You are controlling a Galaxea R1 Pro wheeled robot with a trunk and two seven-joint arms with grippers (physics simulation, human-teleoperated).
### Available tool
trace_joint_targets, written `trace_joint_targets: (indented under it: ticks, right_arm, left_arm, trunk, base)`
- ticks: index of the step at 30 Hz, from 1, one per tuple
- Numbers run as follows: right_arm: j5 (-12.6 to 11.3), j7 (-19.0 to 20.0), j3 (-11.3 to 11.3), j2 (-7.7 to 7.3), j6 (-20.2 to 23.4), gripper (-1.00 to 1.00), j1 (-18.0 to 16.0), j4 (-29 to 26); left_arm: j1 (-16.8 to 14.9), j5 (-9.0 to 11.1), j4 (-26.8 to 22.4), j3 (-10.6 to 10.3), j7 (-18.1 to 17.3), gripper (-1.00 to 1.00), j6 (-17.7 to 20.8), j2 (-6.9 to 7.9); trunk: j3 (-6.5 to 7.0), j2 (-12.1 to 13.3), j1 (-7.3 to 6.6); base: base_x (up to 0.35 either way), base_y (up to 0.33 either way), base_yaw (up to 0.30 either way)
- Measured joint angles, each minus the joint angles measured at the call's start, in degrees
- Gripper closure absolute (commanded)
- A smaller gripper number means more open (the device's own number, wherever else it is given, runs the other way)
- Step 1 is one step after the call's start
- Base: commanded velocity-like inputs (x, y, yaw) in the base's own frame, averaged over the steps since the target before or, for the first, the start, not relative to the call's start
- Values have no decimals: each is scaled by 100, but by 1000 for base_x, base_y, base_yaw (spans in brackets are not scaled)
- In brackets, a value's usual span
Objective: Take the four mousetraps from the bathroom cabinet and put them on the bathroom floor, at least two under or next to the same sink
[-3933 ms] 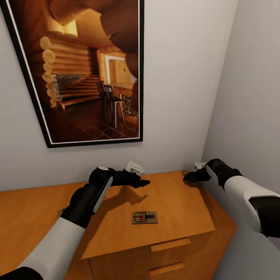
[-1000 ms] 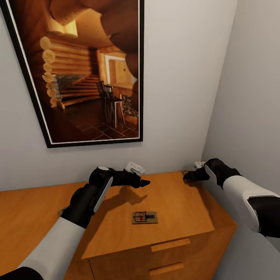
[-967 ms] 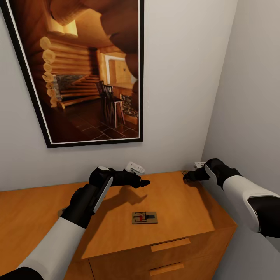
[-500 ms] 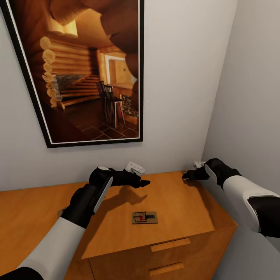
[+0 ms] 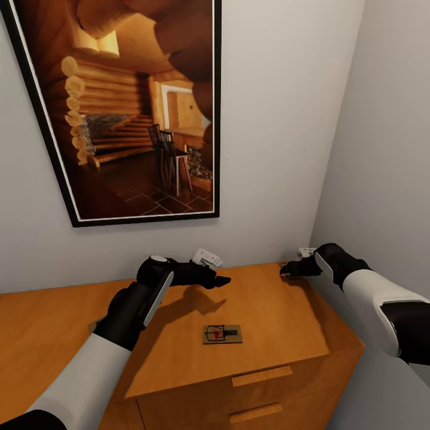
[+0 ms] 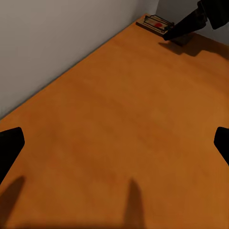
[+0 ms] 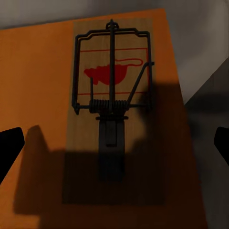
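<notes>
Reaching for the corner trap

The right gripper [image 5: 285, 270] was spread wide over a trap [image 7: 110, 90] in the back corner of the cabinet [image 5: 280, 322] top, by the wall. Another trap [image 5: 222, 334] lay near the front edge. The left gripper [image 5: 222, 279] hung above the top, spread and holding nothing. The flat trap could slip away, or the fingers could bump the wall.
</notes>
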Motion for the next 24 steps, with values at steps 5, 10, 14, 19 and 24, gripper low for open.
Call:
trace_joint_targets:
  ticks: [5, 10, 14, 19, 24]
  right_arm:
    - [0, 0, 4, 0, -5, -100, 0, 0]
    - [-2, 0, 5, -1, -10, -100, 0, 10]
    - [-4, -4, 6, -1, -12, -100, 0, 20]
    - [-7, -6, 6, -1, -13, -100, 0, 35]
    - [-8, -6, 6, -1, -13, -100, 0, 40]
  left_arm:
    - [0, 1, 0, 0, -1, -100, -1, 0]
    - [0, 1, 0, 0, -1, -100, -3, 0]
    - [0, 1, 0, 0, -1, -100, -3, 0]
    - [0, 1, 0, 0, -1, -100, -3, 0]
    - [0, -1, 0, 0, -1, -100, -3, 0]
  trunk:
    - [0, 0, 0]
    - [0, 0, 0]
    - [0, 0, 0]
    - [0, 0, 0]
    - [0, 0, 0]
  base:
    - [0, 0, 0]
    - [0, 0, 0]
    - [0, 0, 0]
    - [0, 0, 0]
    - [0, 0, 0]
